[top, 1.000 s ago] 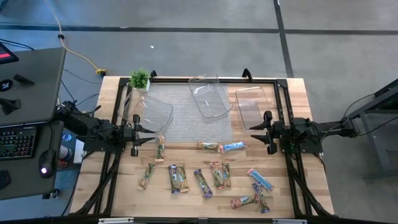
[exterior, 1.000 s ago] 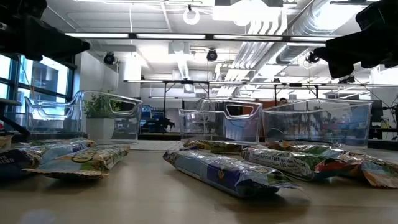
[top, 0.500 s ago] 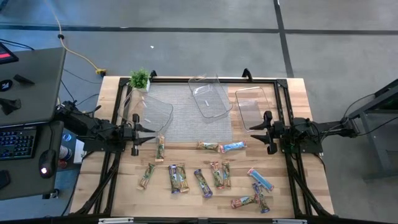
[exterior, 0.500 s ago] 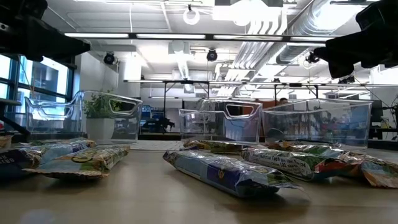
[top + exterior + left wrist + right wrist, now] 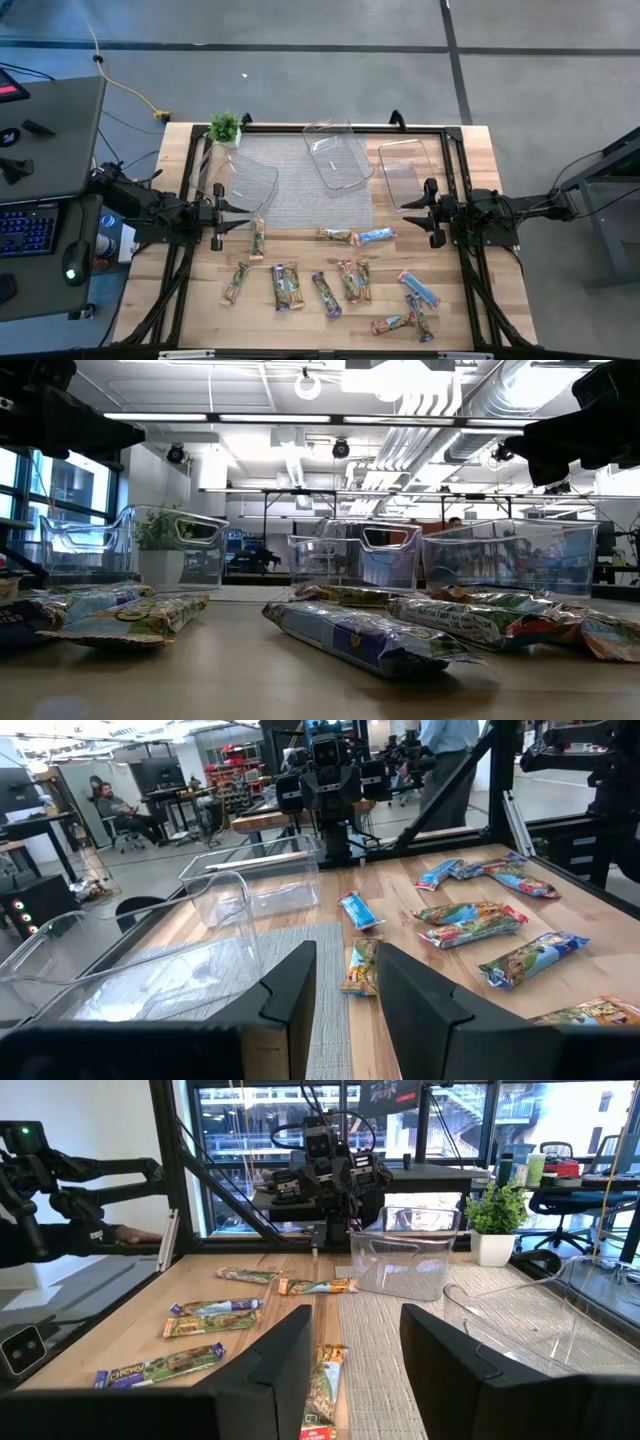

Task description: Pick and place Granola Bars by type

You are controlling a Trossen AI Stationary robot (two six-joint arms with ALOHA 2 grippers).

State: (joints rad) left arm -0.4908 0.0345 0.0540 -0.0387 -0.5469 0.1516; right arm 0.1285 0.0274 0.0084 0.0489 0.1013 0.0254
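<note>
Wooden table [image 5: 190, 290], scattered Granola Bars [image 5: 286, 286], both pincers [image 5: 238, 214] [image 5: 415, 213] parted, empty

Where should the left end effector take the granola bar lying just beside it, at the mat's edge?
Probably from straight above, fingers closing across the narrow width at mid-length of the flat green/tan wrapped granola bar: it lies flat, alone, long axis running away from the table's front. The open left end effector is nearest.

Bar wrapper [image 5: 150, 1369]: "Chewy" just legible. Other wrapper print too small to read.

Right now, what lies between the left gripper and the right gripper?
In the high view, three granola bars lie between the left gripper and right gripper; both hold nothing.
</note>
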